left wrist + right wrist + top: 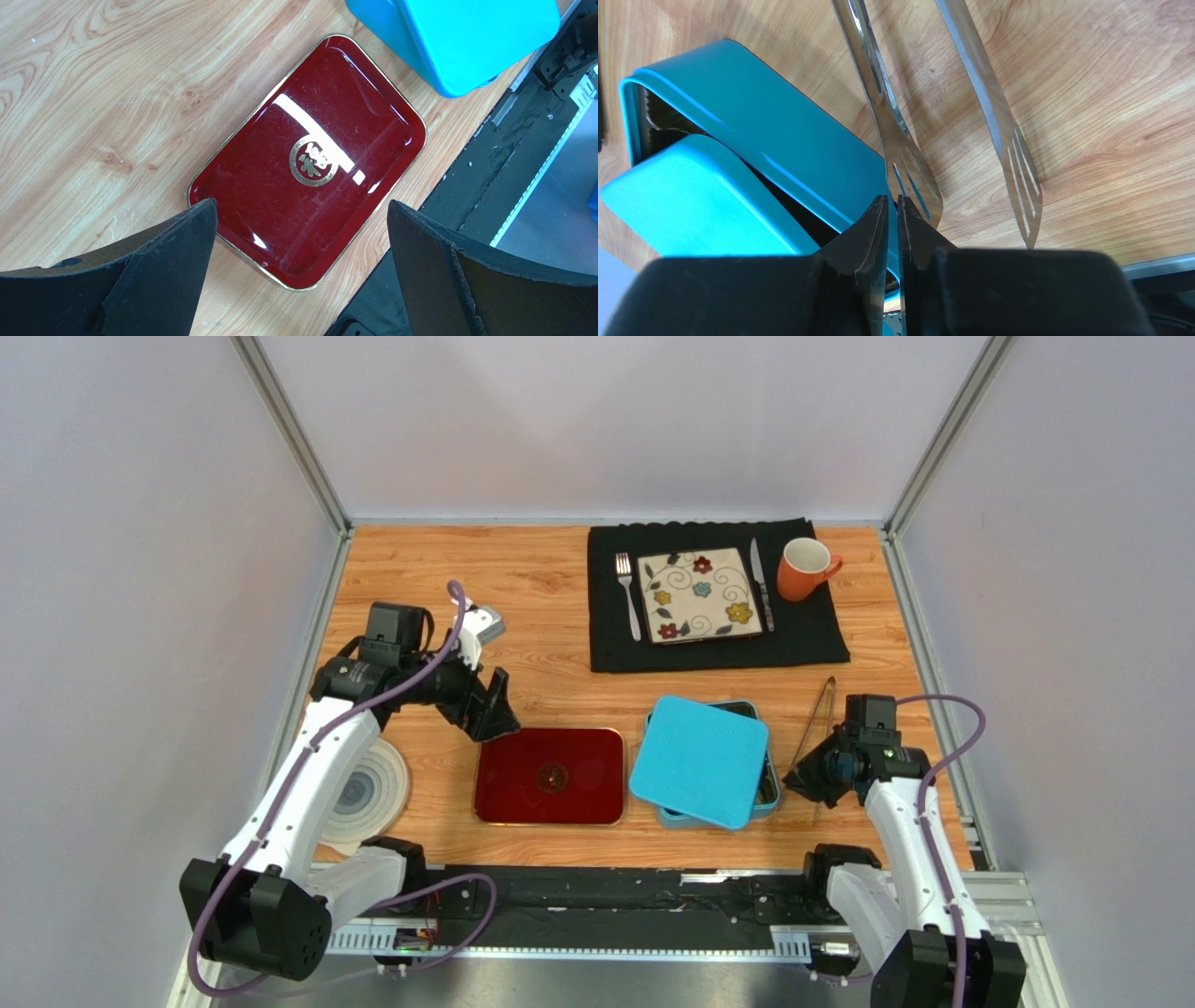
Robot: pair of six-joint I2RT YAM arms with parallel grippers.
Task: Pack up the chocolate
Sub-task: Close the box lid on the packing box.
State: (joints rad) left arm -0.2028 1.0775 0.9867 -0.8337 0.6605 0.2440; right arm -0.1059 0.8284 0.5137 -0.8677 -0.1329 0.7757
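No chocolate shows in any view; the blue lid [701, 759] lies askew over the blue box [765, 794] and hides the inside. A dark red tray [485, 756] with a gold emblem lies bare to the left of the box. My left gripper [491, 714] hovers open above the tray's [337, 91] far left corner, nothing between its fingers [175, 266]. My right gripper [809, 777] sits at the box's right side, its jaws shut to a thin slit [892, 201] over the box wall [773, 140]. Metal tongs [878, 105] lie on the wood just beyond its tips.
A black placemat [828, 637] at the back holds a flowered square plate [699, 594], a fork [627, 592], a knife [759, 581] and an orange mug [805, 569]. A white round dish [368, 791] lies under the left arm. The tongs [814, 721] lie right of the box.
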